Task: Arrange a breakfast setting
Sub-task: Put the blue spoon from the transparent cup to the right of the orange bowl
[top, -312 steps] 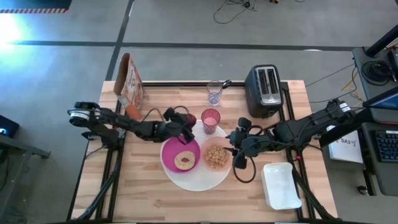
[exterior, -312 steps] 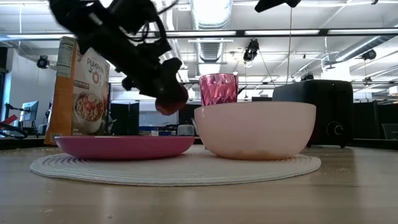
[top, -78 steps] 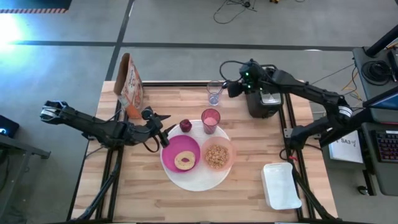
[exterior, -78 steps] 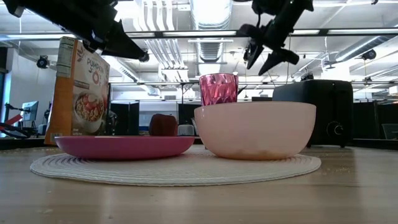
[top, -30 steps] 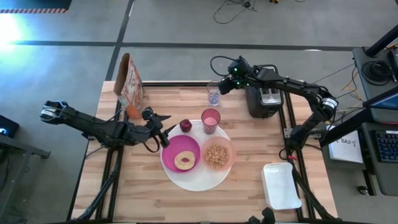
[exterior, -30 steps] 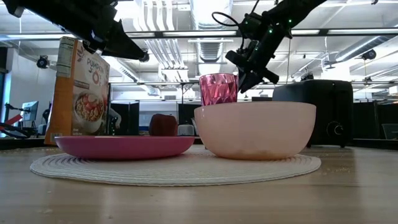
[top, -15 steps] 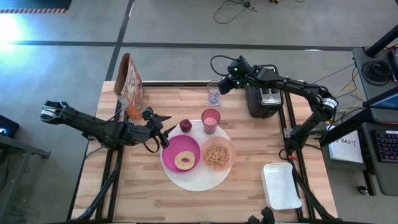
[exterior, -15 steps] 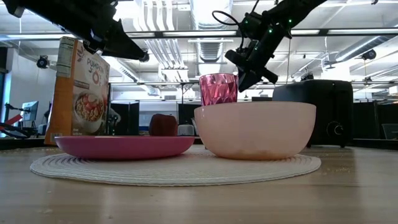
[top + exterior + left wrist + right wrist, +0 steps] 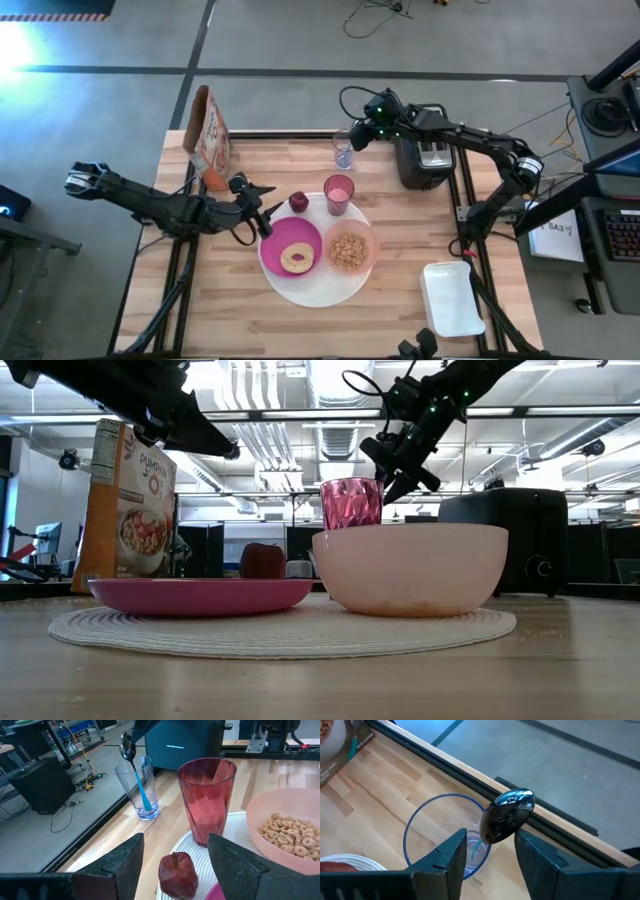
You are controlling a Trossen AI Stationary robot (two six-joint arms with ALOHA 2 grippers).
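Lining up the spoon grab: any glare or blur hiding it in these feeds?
High view: blown-out glare only at the floor's far left corner. Low view: bright ceiling lights behind, the bowl blocks the glass. Right wrist view: spoon bowl mirrors highlights, its edges clear in the clear glass.

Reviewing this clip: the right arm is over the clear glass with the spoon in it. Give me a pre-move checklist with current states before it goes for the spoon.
1. Spoon stands in the clear glass, bowl end up: ok.
2. Right pincer open, fingers either side of the spoon's bowl end: ok.
3. Fingers touching the spoon: cannot tell.
4. Glass upright on the table, apart from the pink tumbler: ok.
5. Left pincer open, waiting near the dark-red fruit, clear of the glass: ok.
6. Toaster close beside the right arm: clearance cannot tell.
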